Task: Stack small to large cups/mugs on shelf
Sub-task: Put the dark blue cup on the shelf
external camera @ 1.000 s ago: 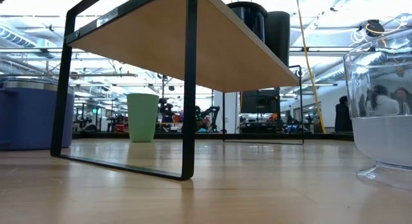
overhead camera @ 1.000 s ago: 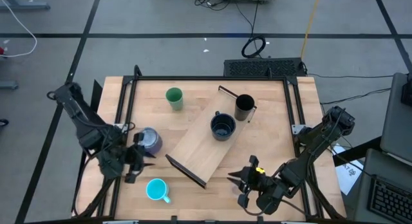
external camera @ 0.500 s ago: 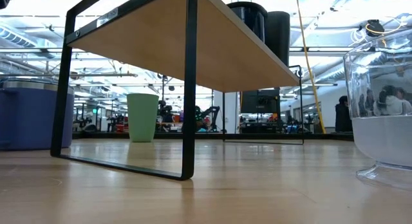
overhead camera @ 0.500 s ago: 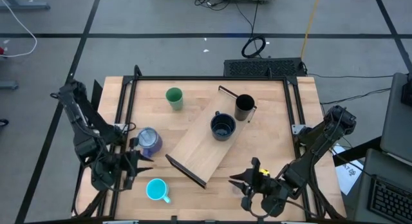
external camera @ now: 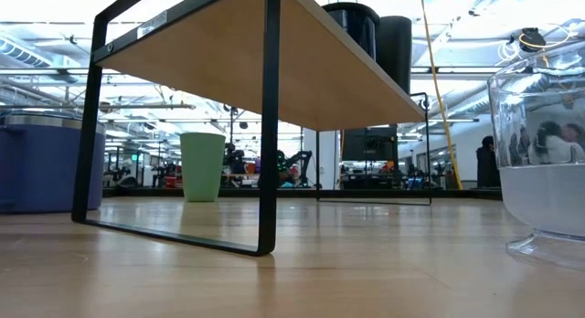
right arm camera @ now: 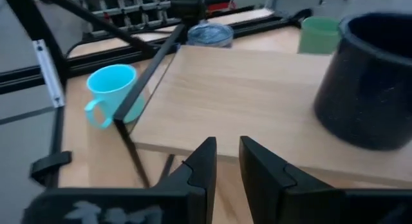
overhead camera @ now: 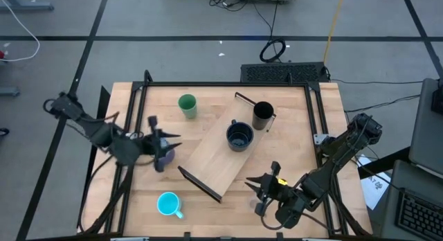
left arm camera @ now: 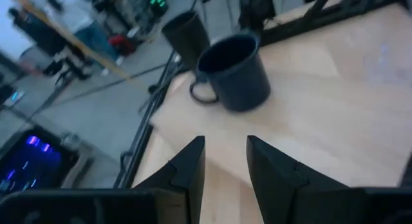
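high view is showing the left gripper hovering by the blue-purple mug, fingers slightly parted and empty, while the right gripper is waiting, fingers narrowly parted, beside the shelf.

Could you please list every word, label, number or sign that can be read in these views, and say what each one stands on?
No text can be read in any view.
The white sticker on the shelf bracket in the low view: print too small to read.
The pale marks on the right gripper body in its wrist view: too blurred to read.
The mugs and cups bear no visible lettering.
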Robot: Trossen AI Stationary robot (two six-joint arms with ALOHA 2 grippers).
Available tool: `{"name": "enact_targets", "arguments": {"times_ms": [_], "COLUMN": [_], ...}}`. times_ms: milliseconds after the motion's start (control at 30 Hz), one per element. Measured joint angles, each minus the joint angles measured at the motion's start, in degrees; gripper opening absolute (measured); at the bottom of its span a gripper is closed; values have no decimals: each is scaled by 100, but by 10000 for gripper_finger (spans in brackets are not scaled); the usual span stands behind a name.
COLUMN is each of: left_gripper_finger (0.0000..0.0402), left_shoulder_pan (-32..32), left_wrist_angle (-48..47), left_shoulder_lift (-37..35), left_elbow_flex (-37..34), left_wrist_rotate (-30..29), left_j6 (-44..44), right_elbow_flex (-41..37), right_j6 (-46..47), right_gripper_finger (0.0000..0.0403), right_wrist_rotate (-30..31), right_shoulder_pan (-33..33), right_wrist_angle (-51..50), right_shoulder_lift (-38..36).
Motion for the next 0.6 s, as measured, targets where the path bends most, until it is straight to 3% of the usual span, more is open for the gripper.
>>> {"name": "enact_targets", "arguments": {"times_ms": [167, 367, 600], "left_gripper_finger": [117, 117, 117], "left_shoulder_pan": [1043, 2064, 2747], "left_wrist_angle": [952, 1659, 2300], "left_shoulder_lift": [219, 822, 1782], "left_elbow_flex": [2, 6, 3], "left_wrist_rotate": [1061, 2333, 2908], "left_j6": [1120, 1700, 1899], "right_elbow_flex": [0, 0, 0], "right_j6": [-2, -1, -1], "right_gripper_finger": [57, 57, 57], "right_wrist_rotate": [170, 168, 169], "right_shoulder_pan": [-46, -87, -74], "right_wrist_angle": [-47, -162, -364], "right_shoulder_lift": [0, -9, -38]}}
